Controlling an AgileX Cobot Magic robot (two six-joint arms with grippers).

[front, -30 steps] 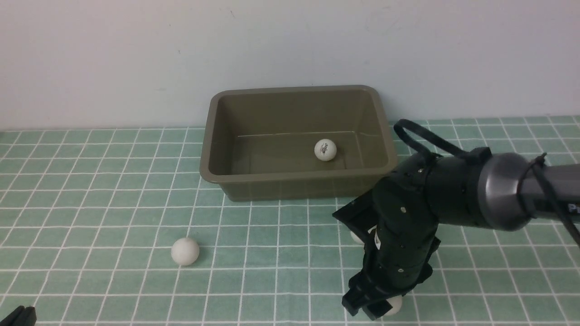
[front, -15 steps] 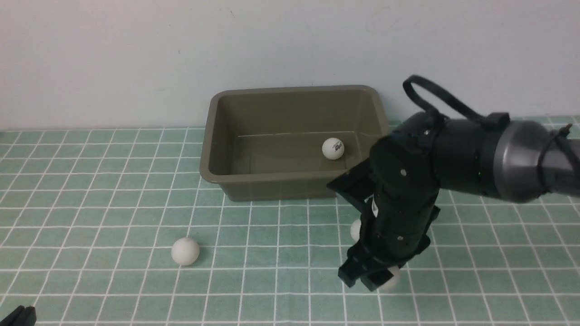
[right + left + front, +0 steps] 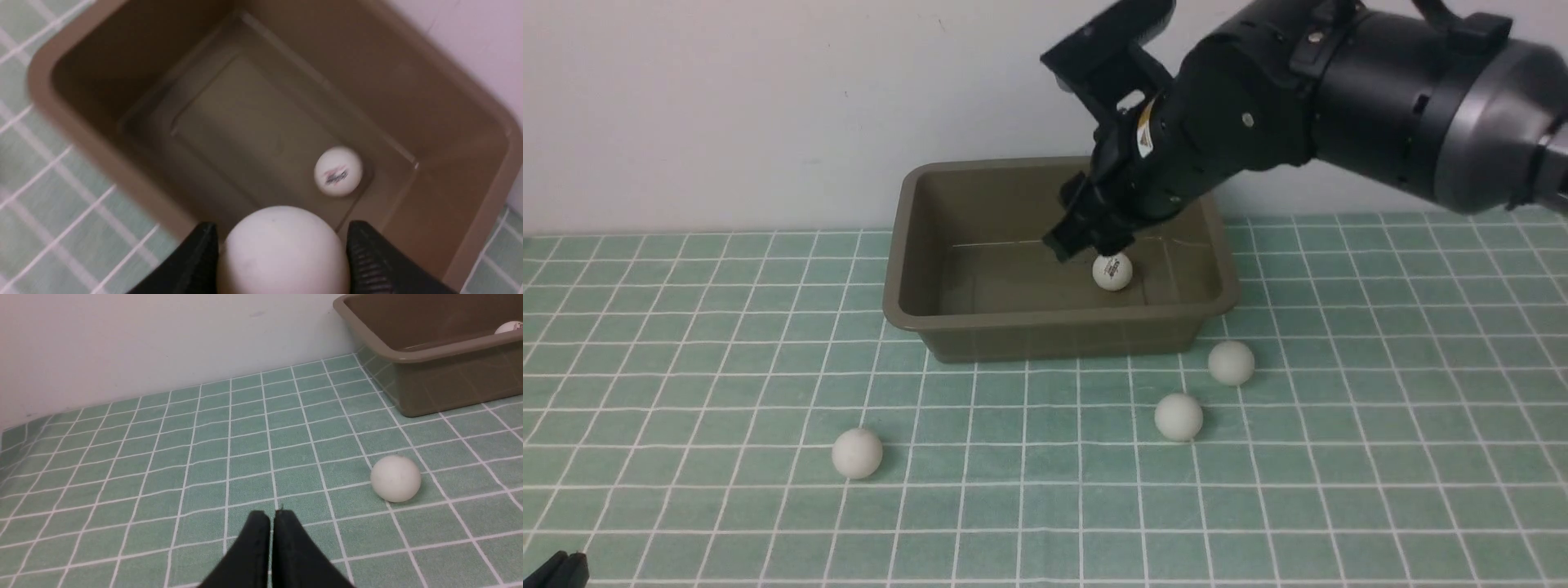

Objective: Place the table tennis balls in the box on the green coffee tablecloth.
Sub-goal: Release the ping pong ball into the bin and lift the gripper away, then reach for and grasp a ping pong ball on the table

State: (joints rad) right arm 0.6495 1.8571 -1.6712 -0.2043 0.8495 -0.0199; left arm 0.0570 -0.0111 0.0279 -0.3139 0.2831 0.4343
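Note:
My right gripper [image 3: 1086,242] hangs over the olive-brown box [image 3: 915,269], shut on a white table tennis ball [image 3: 282,255] that the fingers hide in the front view. Below it on the box floor lies a ball with a dark mark [image 3: 1112,271] [image 3: 338,171]. Three more balls rest on the green coffee tablecloth [image 3: 686,367]: one front left [image 3: 857,453], one in front of the box [image 3: 1178,416], one near the box's front right corner [image 3: 1231,363]. My left gripper [image 3: 271,516] is shut and empty, low over the cloth, a ball [image 3: 395,478] a little way off.
A pale wall rises right behind the box [image 3: 429,355]. My right arm's thick dark body [image 3: 1339,90] reaches in from the upper right above the box's right end. A sliver of my left gripper [image 3: 556,572] shows at the front left corner.
My right gripper has risen from the front of the cloth with a ball and swung back and left over the box. The ball near the box's corner has come into sight.

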